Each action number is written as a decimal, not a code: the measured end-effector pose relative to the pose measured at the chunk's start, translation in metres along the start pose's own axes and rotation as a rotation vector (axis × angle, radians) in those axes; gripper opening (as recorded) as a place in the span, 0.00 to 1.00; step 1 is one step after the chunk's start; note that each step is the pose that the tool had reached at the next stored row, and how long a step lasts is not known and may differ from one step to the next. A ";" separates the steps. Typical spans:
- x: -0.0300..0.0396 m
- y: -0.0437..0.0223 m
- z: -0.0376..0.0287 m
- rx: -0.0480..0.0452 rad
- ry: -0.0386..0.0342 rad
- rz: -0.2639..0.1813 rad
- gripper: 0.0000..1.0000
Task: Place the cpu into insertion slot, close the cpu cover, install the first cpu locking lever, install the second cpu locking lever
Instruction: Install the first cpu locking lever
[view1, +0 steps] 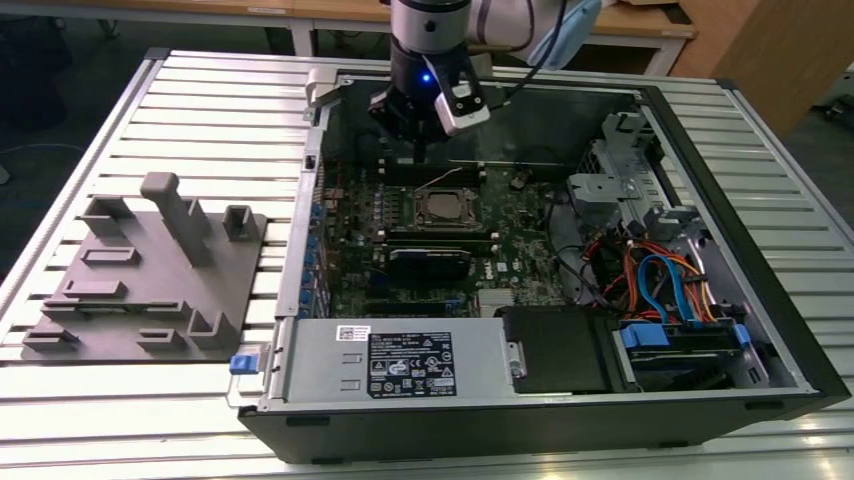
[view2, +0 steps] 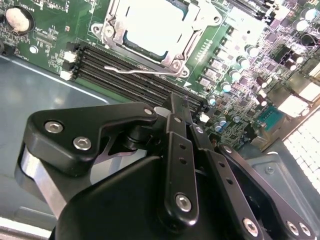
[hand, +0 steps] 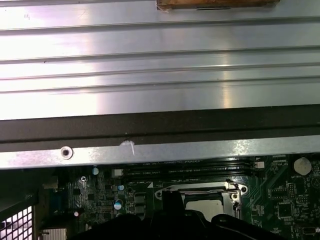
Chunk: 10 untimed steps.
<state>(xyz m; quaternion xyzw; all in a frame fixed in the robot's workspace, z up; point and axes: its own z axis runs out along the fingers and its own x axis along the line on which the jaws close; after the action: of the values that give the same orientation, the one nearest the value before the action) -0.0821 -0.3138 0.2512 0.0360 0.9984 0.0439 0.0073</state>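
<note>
Ribbed metal table (view1: 160, 110), open computer case (view1: 747, 330): the gripper (view1: 423, 158) hovers at twelve o'clock of the insertion slot (view1: 445, 207), fingers pinched together, empty. The cpu (view2: 150, 25) lies seated under the cpu cover (view2: 114, 22). It is likely light, rigid and fragile, best taken by its edges. The wire lever (view2: 137, 70) looks springy.

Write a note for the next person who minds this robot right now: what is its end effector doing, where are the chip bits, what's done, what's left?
End effector: shut, empty, hovering over the memory slots just beside the insertion slot.
The cpu sits in the slot, and the cpu cover lies closed over it.
Done: cpu placed, cover down.
Left: one wire lever stands clear of the socket's side and looks unlatched. I cannot make out the other lever.
</note>
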 end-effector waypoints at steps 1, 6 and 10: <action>0.0000 -0.0005 0.0000 0.0000 -0.0001 0.001 0.10; -0.0001 -0.0009 0.0000 0.0000 -0.0003 0.003 0.10; -0.0001 -0.0009 0.0000 0.0001 -0.0004 0.005 0.10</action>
<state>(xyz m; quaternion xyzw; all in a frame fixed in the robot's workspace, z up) -0.0821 -0.3147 0.2511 0.0383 0.9983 0.0439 0.0074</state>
